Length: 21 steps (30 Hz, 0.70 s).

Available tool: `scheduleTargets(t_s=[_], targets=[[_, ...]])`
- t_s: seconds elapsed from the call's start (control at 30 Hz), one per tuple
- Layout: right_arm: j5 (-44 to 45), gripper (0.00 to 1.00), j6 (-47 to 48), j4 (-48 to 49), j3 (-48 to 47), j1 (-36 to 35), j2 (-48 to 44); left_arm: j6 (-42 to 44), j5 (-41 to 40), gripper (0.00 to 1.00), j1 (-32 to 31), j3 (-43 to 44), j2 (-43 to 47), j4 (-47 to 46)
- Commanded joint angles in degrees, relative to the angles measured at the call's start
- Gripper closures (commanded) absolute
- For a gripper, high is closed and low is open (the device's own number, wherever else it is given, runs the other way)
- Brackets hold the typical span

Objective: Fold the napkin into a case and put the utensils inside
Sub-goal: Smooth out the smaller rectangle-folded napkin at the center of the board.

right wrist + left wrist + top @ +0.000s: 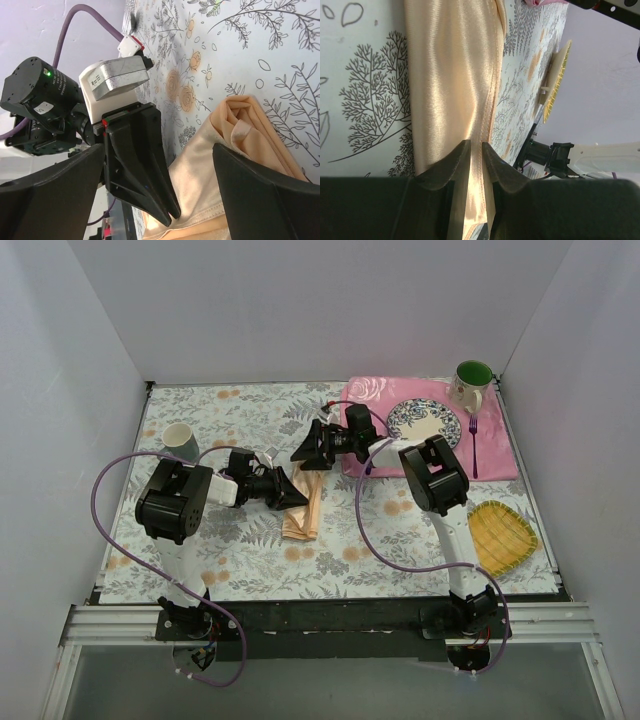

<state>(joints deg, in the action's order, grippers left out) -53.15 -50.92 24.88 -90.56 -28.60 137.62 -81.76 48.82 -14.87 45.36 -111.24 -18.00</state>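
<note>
Now the left claw point(476, 146) pinches the napkin point(303, 508), folded narrow at the worktop's point(250, 560) middle. The right claw point(308, 452) gapes wide at its 12 o'clock end (fork point(473, 445) lies at 2 o'clock). A tug from the pinching claw could undo the folds.

white arms point(452, 540) with black joints, purple cables point(96, 498).

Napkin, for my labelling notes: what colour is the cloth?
Plain peach-orange with a slight sheen; the napkin shows best in the left wrist view.
</note>
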Motion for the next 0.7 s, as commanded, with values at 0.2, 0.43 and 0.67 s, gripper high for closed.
scheduleTargets(t_s=[0.2, 0.43, 0.67], targets=[[-1.08, 0.01, -12.17, 12.37, 1.53, 0.30, -4.81, 5.29, -11.64, 0.82, -0.16, -3.70, -3.72, 10.97], [0.15, 0.01, -15.96, 15.81, 1.00, 0.12, -3.77, 5.29, -11.55, 0.82, -0.15, -3.88, -3.72, 10.70], [4.71, 0.01, -10.89, 7.65, -1.01, 0.04, 0.18, 4.76, -11.38, 0.82, -0.16, -3.53, -4.16, 10.97]])
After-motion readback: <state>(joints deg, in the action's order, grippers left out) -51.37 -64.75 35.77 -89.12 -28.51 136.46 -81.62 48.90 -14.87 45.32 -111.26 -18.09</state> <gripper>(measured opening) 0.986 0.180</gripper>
